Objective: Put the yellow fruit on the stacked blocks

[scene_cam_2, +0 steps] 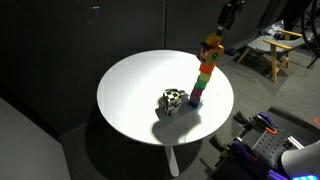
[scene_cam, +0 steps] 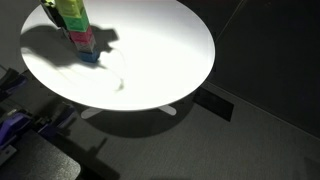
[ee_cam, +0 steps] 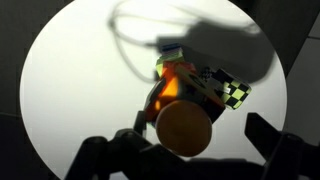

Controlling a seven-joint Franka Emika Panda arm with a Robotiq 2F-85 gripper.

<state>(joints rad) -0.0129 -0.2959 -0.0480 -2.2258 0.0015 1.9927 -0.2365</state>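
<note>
The stacked blocks [scene_cam_2: 205,78] rise as a tall tower near the edge of the round white table [scene_cam_2: 135,90]; in an exterior view the stacked blocks [scene_cam: 76,28] are cut off by the top of the picture. The yellow fruit [scene_cam_2: 212,42] rests on top of the tower. In the wrist view the yellow fruit [ee_cam: 182,128] is a round orange disc over the blocks [ee_cam: 178,82]. My gripper [ee_cam: 197,122] hangs open straight above it, one finger on each side and neither touching. In an exterior view the gripper [scene_cam_2: 228,17] is just above the tower.
A small black-and-white checkered object [scene_cam_2: 172,101] lies on the table beside the tower's foot, also in the wrist view [ee_cam: 232,92]. A wooden chair [scene_cam_2: 270,50] stands beyond the table. Dark equipment [scene_cam_2: 262,140] sits near the table's edge.
</note>
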